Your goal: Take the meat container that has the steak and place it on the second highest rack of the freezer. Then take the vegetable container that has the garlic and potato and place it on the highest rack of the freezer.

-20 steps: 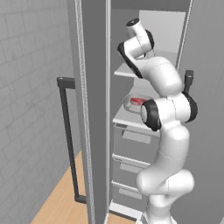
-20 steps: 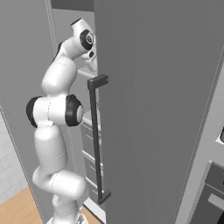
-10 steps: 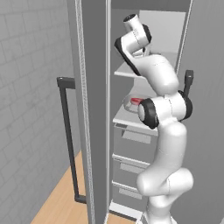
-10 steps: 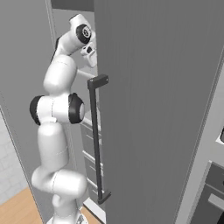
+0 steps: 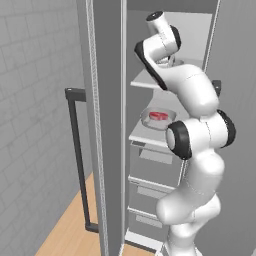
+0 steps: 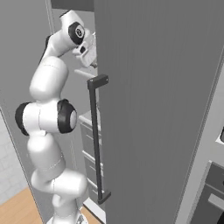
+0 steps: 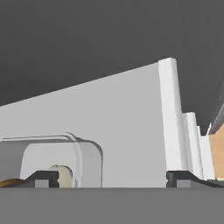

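The arm reaches up into the open freezer, its hand at the highest rack. In the hand view the fingers stand wide apart, gripping nothing. The vegetable container sits on that light-grey shelf just past the left fingertip, with the pale garlic visible inside it and a brown sliver at the left edge that may be the potato. One shelf lower, the meat container rests holding the red steak.
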### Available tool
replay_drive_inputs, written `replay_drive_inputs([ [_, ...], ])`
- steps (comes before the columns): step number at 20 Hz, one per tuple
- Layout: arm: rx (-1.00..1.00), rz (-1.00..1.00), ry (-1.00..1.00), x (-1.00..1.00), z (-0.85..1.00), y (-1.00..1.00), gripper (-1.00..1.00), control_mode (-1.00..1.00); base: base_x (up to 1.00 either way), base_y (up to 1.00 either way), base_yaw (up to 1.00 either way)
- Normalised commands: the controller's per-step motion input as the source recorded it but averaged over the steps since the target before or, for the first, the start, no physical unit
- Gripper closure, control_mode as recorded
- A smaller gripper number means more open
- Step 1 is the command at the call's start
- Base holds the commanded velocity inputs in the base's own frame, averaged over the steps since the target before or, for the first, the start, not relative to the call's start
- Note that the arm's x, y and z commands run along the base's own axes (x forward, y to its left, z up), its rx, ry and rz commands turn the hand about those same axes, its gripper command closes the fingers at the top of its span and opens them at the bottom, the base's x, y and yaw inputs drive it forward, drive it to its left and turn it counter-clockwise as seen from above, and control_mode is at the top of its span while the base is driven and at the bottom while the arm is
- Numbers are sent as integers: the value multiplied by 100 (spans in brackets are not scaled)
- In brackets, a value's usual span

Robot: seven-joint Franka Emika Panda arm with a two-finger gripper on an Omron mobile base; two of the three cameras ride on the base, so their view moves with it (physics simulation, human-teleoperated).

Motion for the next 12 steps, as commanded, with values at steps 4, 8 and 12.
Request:
replay_drive_inputs([
  [4,14,24,-48,-100,7,-11,-100,-100,0,0,0],
  [8,3,12,-58,-100,-1,1,-100,-100,0,0,0],
  [12,0,4,-56,-100,-6,12,-100,-100,0,0,0],
])
